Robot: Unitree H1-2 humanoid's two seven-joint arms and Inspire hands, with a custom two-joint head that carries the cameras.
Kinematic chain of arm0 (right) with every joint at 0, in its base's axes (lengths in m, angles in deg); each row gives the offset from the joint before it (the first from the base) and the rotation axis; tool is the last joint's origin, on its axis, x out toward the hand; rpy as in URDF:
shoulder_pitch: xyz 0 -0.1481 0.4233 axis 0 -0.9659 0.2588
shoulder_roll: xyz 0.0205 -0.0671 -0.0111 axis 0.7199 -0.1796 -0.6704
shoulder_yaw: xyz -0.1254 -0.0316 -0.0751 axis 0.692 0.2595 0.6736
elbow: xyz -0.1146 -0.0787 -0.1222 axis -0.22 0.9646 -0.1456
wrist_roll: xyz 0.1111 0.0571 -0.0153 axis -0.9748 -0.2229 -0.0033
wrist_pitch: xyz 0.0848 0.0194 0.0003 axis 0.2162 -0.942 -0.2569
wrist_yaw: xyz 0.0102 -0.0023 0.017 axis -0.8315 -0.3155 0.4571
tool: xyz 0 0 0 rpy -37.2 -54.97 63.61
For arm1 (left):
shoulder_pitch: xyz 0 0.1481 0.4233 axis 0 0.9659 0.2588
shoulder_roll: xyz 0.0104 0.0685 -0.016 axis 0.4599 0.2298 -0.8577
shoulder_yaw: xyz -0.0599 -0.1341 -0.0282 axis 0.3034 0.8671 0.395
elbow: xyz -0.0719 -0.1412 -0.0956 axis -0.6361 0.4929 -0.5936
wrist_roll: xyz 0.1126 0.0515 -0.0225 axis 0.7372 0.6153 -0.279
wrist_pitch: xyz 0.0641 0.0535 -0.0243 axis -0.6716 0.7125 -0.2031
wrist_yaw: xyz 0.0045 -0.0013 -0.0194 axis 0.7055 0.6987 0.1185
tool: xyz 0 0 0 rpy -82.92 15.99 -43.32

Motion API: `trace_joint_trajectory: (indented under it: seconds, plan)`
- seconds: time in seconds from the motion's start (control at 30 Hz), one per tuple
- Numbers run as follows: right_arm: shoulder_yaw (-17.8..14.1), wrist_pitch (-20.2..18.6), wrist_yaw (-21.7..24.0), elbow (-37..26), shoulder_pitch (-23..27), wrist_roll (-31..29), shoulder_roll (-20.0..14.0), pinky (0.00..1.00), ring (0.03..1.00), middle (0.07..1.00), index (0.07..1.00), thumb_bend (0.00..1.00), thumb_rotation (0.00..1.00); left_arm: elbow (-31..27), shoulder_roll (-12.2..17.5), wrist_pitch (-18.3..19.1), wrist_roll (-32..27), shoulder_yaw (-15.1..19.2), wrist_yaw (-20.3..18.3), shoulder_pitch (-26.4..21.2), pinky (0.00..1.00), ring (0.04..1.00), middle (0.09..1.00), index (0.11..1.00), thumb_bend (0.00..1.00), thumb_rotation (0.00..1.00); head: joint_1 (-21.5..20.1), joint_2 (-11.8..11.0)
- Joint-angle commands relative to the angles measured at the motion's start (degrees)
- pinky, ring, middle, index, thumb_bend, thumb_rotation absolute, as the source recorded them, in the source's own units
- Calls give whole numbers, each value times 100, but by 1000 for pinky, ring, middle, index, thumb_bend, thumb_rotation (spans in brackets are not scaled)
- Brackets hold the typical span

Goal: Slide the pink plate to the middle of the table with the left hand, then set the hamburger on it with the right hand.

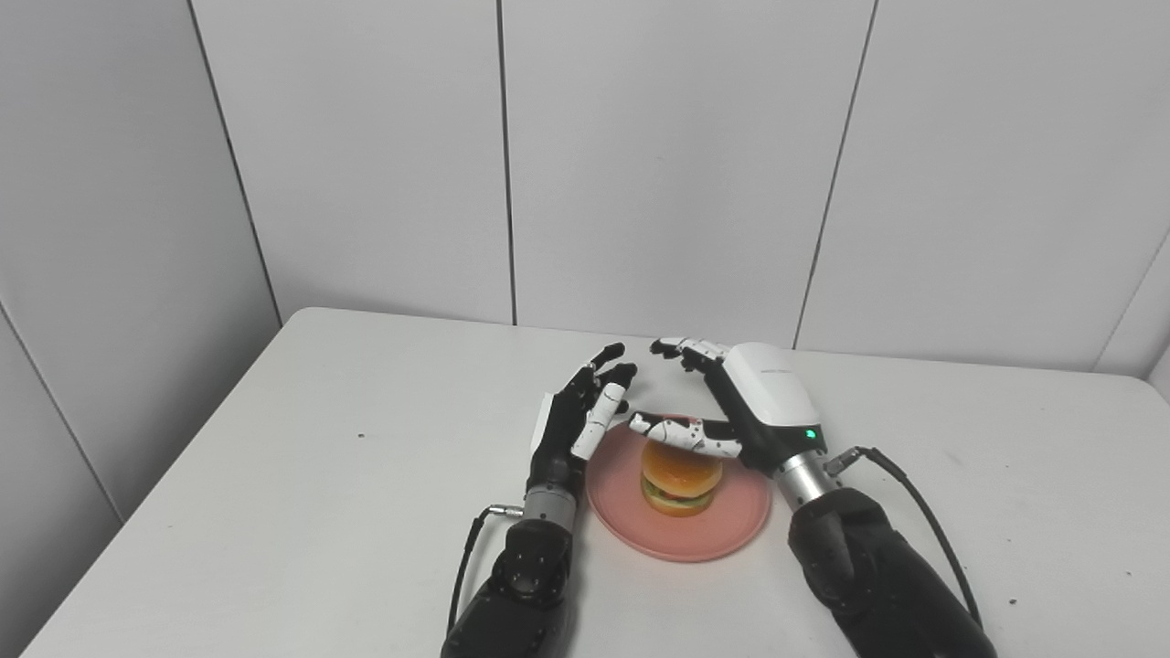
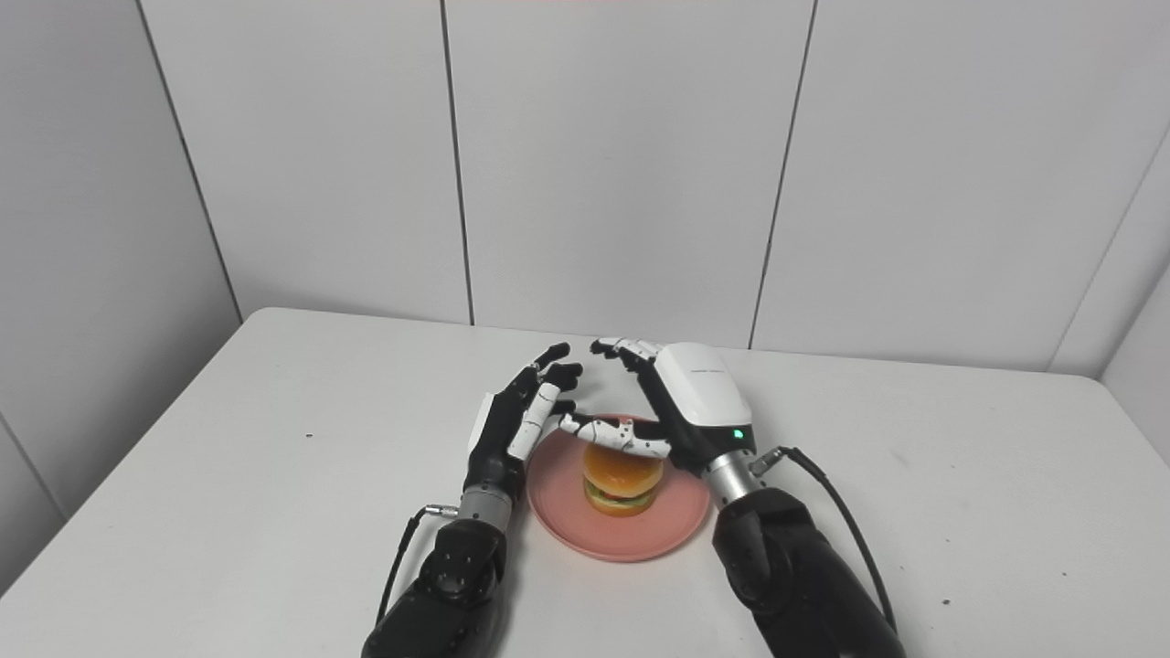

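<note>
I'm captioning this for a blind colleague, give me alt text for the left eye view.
A hamburger sits on a pink plate mid-table, between two robot hands. The open right hand hovers above it, its thumb just over the bun; the open left hand stands at the plate's left edge.

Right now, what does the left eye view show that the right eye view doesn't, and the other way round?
Only the left eye view: a wider strip of the left side wall, with the pink plate sitting right of picture centre. Only the right eye view: more of the right wall panel, with the plate near centre. Both share the scene: the hamburger stands on the plate on the white table, the left robot hand is open beside the plate's left rim, and the right robot hand is open above the hamburger.
</note>
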Motion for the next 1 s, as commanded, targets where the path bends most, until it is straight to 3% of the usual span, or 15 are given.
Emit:
trace_joint_trajectory:
  seconds: [0.0, 0.07, 0.17, 0.27, 0.37, 0.5, 0.67, 0.97]
  plan:
    - [-292, 287, -107, -189, 192, -493, 104, 582, 707, 760, 755, 892, 1000, 102, 50, -123, 58, 25, 77, 268, 767, 827, 792, 807, 884, 859, 0, -10]
    - [-571, 325, 56, -172, 136, -1029, 212, 616, 744, 787, 775, 940, 1000, 69, 34, -123, 53, 55, 139, 280, 803, 837, 809, 819, 881, 842, -9, -17]
    - [-908, 499, 311, -83, 65, -1810, 345, 739, 788, 811, 809, 899, 1000, 48, 36, -123, 99, 65, 261, 290, 862, 875, 846, 845, 899, 836, -21, -19]
    - [-1333, 707, 689, 123, -32, -2855, 501, 822, 825, 837, 834, 908, 1000, 69, 101, -123, 413, -37, 715, 284, 888, 900, 874, 862, 897, 873, -83, -26]
    - [-1810, 800, 1009, 396, -100, -3807, 695, 955, 913, 876, 862, 969, 1000, 17, 159, -124, 525, -78, 981, 327, 928, 947, 962, 945, 864, 904, -151, -42]
    - [-2372, 837, 1605, 911, -132, -4920, 873, 997, 974, 915, 885, 992, 1000, -43, 232, -124, 510, -117, 1072, 402, 924, 970, 997, 984, 848, 926, -262, -56]
    - [-2552, 1112, 1685, 1538, -197, -5044, 899, 1000, 1000, 958, 941, 971, 1000, -72, 256, -123, 209, 15, 826, 445, 958, 1000, 1000, 975, 837, 919, -374, -43]
    - [-2625, 1179, 1488, 2093, -241, -4900, 881, 1000, 1000, 954, 928, 995, 1000, -30, 202, -120, 115, 238, 984, 468, 963, 964, 996, 889, 837, 917, -467, -13]
